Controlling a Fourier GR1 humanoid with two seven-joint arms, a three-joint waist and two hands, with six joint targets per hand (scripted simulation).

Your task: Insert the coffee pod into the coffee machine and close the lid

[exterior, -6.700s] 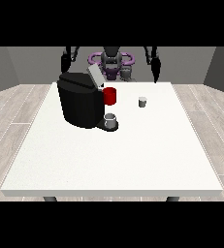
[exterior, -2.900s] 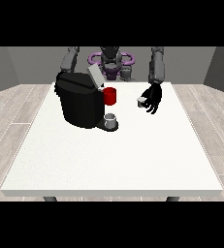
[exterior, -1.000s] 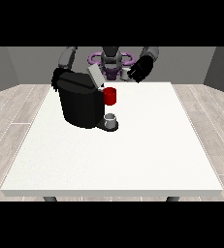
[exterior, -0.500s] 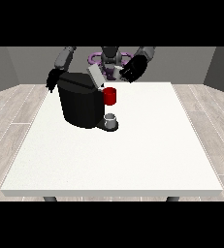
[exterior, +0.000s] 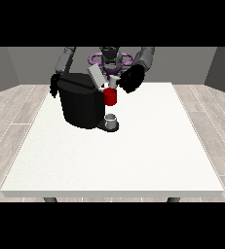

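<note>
The hand at the view's right (exterior: 131, 79) is holding the small white coffee pod (exterior: 112, 83) with curled fingers, just above the black coffee machine (exterior: 81, 99). The grey lid (exterior: 95, 75) is standing open so the pod can go in. The hand at the view's left (exterior: 54, 87) is waiting beside the machine; I cannot tell how its fingers are.

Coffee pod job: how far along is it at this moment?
Pickup looks done: the hand at the view's right holds the coffee pod above the red part of the coffee machine. Insertion is under way. The lid stands raised, so closing it remains.
</note>
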